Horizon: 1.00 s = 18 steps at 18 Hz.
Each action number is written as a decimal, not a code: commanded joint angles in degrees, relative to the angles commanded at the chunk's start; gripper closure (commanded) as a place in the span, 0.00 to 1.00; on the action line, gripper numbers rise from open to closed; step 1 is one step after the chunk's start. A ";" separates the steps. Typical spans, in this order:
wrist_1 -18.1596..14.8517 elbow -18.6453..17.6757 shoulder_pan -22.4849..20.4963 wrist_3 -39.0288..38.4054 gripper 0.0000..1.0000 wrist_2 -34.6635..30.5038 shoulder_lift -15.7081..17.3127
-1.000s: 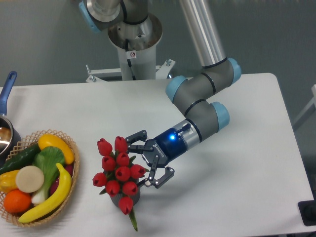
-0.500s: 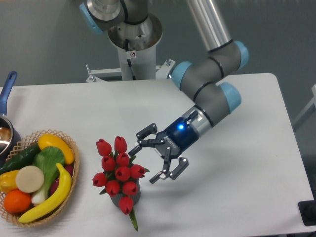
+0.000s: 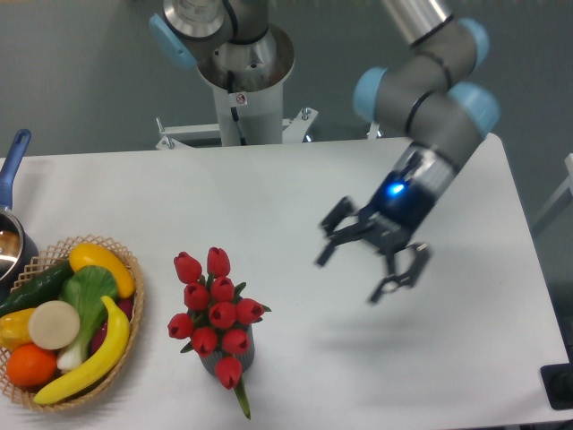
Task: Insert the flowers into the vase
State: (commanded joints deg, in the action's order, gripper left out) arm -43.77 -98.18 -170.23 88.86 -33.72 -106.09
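The flowers [image 3: 215, 309], a bunch of red tulip buds with green leaves, stand upright in the vase [image 3: 228, 355], a small dark grey cylinder near the table's front, mostly hidden under the blooms. A green leaf hangs down in front of the vase. My gripper [image 3: 358, 267] is open and holds nothing. It hovers above the table well to the right of the flowers and apart from them, and it looks slightly motion-blurred.
A wicker basket [image 3: 130, 309] of fruit and vegetables sits at the front left. A pot with a blue handle [image 3: 12, 159] is at the left edge. The shiny metal robot pedestal [image 3: 242, 76] stands behind the table.
My open gripper has pulled away from the flowers, moving right and upward. The flowers stay in the vase, unmoved.
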 joint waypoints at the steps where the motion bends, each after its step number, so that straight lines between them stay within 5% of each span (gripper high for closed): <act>1: 0.00 0.09 -1.58 0.00 0.00 -2.20 0.62; 7: -0.44 3.25 -7.74 -0.09 0.00 -12.58 1.94; 11: -1.05 2.91 -7.84 0.00 0.00 -23.90 3.78; 14: -6.48 3.34 -7.84 1.66 0.00 -31.39 5.72; 18: -17.73 6.67 -8.71 10.16 0.00 -33.94 7.03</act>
State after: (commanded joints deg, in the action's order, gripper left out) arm -61.50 -91.50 -178.94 99.02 -67.67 -99.06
